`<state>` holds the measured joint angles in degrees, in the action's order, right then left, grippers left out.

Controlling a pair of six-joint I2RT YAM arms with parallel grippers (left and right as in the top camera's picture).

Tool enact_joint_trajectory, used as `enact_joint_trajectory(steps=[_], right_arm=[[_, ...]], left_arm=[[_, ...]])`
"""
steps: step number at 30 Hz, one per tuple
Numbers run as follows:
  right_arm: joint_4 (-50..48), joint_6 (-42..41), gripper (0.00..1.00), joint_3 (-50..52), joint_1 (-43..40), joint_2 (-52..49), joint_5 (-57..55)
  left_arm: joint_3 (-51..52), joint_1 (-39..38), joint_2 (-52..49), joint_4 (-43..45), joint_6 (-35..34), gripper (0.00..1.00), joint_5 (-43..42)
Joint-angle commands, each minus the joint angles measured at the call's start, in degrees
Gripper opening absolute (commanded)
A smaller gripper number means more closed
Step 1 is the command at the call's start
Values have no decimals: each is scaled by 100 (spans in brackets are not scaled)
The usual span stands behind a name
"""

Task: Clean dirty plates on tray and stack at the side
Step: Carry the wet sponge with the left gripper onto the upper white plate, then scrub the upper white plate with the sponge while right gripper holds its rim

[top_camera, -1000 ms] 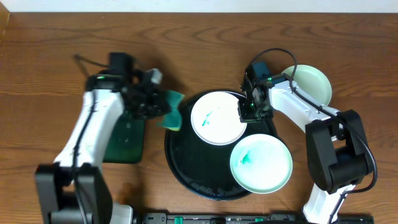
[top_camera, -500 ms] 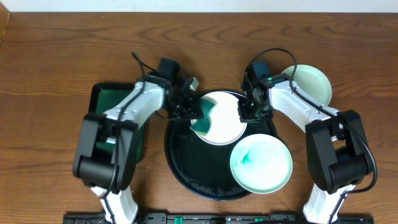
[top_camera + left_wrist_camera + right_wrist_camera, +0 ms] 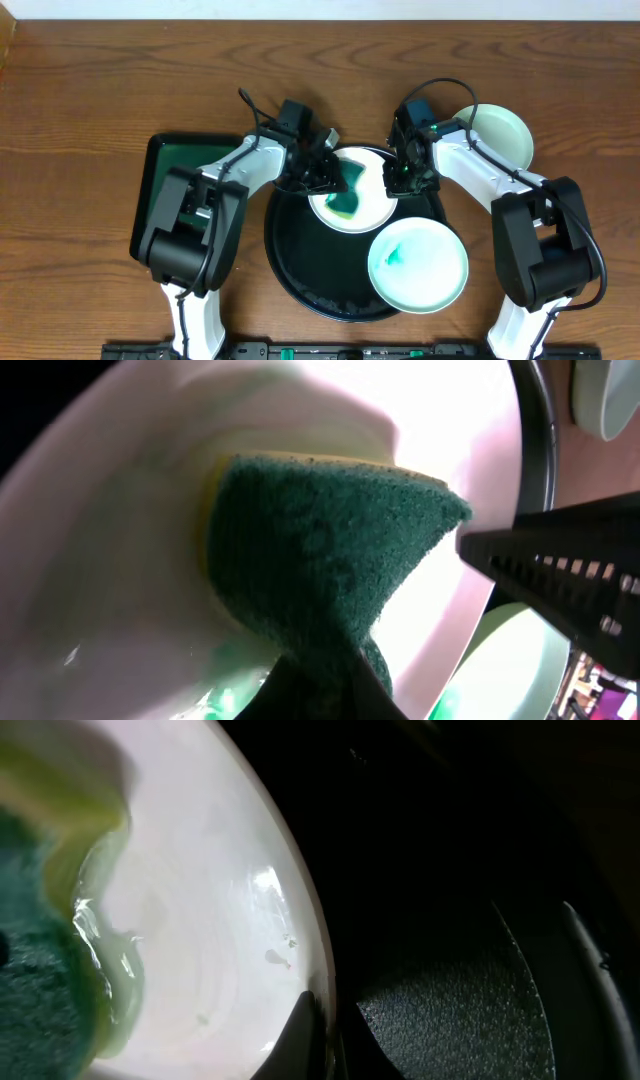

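The large round black tray (image 3: pixel 300 262) holds two white plates. The rear plate (image 3: pixel 372 207) has a green sponge (image 3: pixel 347 190) pressed on it by my left gripper (image 3: pixel 322 176), which is shut on the sponge (image 3: pixel 320 550). My right gripper (image 3: pixel 399 178) is shut on that plate's right rim (image 3: pixel 318 982). The front plate (image 3: pixel 418 263) has a teal smear and lies free. A third plate (image 3: pixel 500 135) sits on the table at the back right, off the tray.
A rectangular dark-green tray (image 3: pixel 160 190) lies left of the round tray, under the left arm. Both arms' cables run behind the grippers. Bare wooden table (image 3: pixel 80 100) surrounds everything.
My left gripper carried the sponge rightward from beside the dark-green tray onto the rear plate. The right gripper stayed on the plate's rim.
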<state>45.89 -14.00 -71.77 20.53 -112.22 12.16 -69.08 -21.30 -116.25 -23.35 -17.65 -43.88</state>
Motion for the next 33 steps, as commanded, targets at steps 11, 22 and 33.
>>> enact_joint_trajectory(steps=[11, 22, 33], right_arm=[[109, 179, 1, 236, 208, -131, 35], [173, 120, 1, 234, 208, -131, 35], [223, 120, 1, 236, 208, -131, 31]], left_arm=[[-105, -887, -549, 579, -549, 7, 59], [-107, -697, -549, 1058, -737, 7, 732], [-109, 564, -549, 221, -647, 7, 1652]])
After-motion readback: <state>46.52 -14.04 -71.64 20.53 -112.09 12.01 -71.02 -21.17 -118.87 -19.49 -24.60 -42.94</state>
